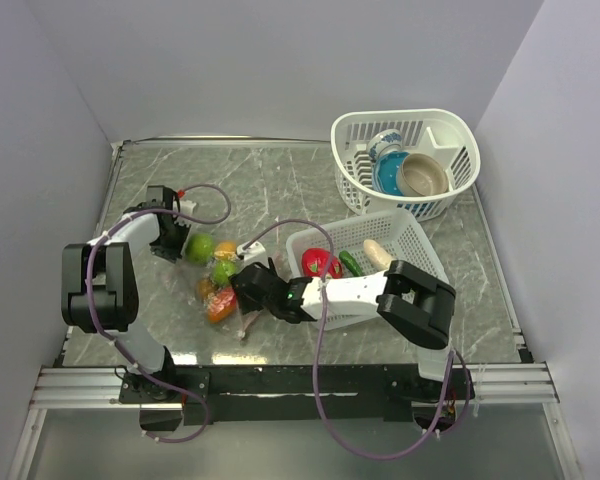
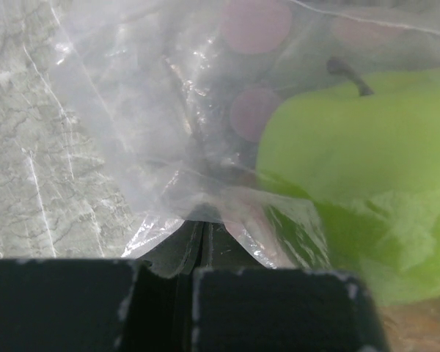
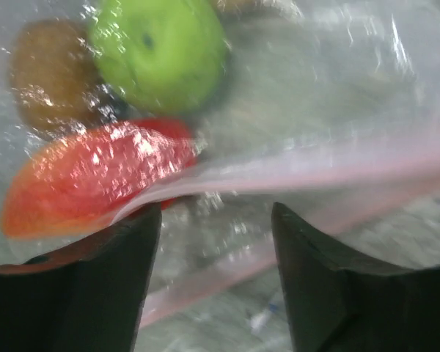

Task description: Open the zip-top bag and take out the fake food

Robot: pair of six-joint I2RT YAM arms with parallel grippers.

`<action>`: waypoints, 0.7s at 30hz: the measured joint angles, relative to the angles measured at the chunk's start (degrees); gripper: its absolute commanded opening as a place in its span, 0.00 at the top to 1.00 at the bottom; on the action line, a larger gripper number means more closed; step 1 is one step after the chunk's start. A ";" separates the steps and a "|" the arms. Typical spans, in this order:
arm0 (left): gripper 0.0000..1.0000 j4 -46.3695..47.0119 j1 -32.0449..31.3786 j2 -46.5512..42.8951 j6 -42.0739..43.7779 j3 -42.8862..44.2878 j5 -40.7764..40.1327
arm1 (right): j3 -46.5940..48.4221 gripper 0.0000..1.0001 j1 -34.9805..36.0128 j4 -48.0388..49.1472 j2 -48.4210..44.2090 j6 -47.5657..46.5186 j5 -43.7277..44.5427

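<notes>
Left of centre in the top view, the zip-top bag [image 1: 218,285] lies on the table with fake food [image 1: 201,246] inside. The left gripper [image 1: 183,243] is clamped on the bag's upper-left edge. The right gripper [image 1: 248,288] holds its jaws apart at the pink zip strip [image 3: 315,176].

Observe the table [image 1: 280,190]: a flat grey surface with pale marble veining. Three items rest directly on it.

1. The zip-top bag [image 1: 212,282] lies crumpled left of centre, toward the near edge.
2. The white slotted rectangular basket [image 1: 416,238] stands right of centre, near the bag.
3. The white slotted rounded basket [image 1: 348,170] stands at the far right corner, just behind the rectangular basket. You cannot tell whether the two touch.
</notes>
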 measured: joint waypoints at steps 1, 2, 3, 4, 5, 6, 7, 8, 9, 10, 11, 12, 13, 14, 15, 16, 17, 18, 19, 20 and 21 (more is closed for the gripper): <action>0.99 0.02 -0.28 -0.13 0.00 0.00 0.00 | -0.42 0.02 0.00 1.84 -0.11 -0.24 -1.14; 0.99 0.02 -0.44 -0.15 0.00 0.00 0.00 | -1.25 0.00 0.00 4.04 -0.35 -0.59 -2.25; 0.99 0.02 -0.63 -0.15 0.00 0.00 0.00 | -2.19 0.00 0.00 5.88 -0.70 -1.01 -3.41; 0.99 0.02 -0.72 -0.15 -0.02 0.00 0.00 | -2.80 0.00 0.00 6.97 -0.90 -1.57 -4.26; 0.99 0.00 -0.83 -0.15 -0.02 0.00 0.00 | -2.97 0.00 0.00 7.58 -0.94 -1.95 -5.22; 0.99 0.02 -0.92 -0.15 -0.04 0.00 0.02 | -2.95 0.00 0.00 8.15 -0.85 -2.27 -6.05; 0.99 0.02 -0.98 -0.15 -0.07 0.00 0.00 | -2.95 0.00 0.00 8.98 -0.81 -2.73 -7.02; 0.99 0.00 -1.03 -0.15 -0.09 0.00 0.00 | -2.93 0.00 0.00 9.84 -0.74 -3.08 -7.80; 0.99 0.00 -1.05 -0.15 -0.13 0.00 0.02 | -2.91 0.00 0.00 10.78 -0.61 -3.45 -8.68; 0.99 0.02 -1.09 -0.15 -0.17 0.00 0.02 | -2.91 0.00 0.00 11.72 -0.48 -3.85 -9.68; 0.99 0.00 -1.11 -0.15 -0.20 0.00 0.00 | -2.91 0.00 0.00 12.41 -0.37 -4.13 -10.49; 0.99 0.00 -1.14 -0.15 -0.20 -0.02 0.00 | -2.91 0.00 0.00 13.38 -0.20 -4.61 -11.93; 0.99 0.00 -1.18 -0.15 -0.24 -0.02 0.00 | -2.91 0.00 0.00 14.34 0.00 -5.05 -13.46; 0.99 0.00 -1.18 -0.15 -0.39 -0.02 0.00 | -2.91 0.00 0.00 15.32 0.17 -5.53 -14.88; 0.99 0.00 -1.20 -0.15 -0.52 -0.02 0.00 | -2.91 0.00 0.00 16.37 0.37 -6.03 -16.57; 0.99 0.00 -1.20 -0.15 -0.79 -0.02 0.00 | -2.89 0.00 0.00 17.14 0.50 -6.38 -17.75; 0.99 0.00 -1.20 -0.15 -1.05 -0.02 0.00 | -2.58 0.00 0.04 17.49 0.79 -6.93 -19.30; 0.99 -0.02 -1.36 -0.15 -1.25 -0.02 -0.04 | -2.23 0.00 0.07 17.75 1.16 -7.32 -20.28; 0.99 0.00 -1.55 -0.15 -1.38 0.00 -0.04 | -1.51 0.00 0.11 17.90 1.77 -7.76 -21.44; 0.99 -0.02 -1.84 -0.15 -1.49 0.00 -0.04 | -0.85 0.00 0.17 18.01 2.43 -8.17 -22.38; 0.99 -0.02 -2.25 -0.15 -1.53 -0.02 -0.04 | -0.50 0.00 0.33 18.10 3.02 -8.61 -23.10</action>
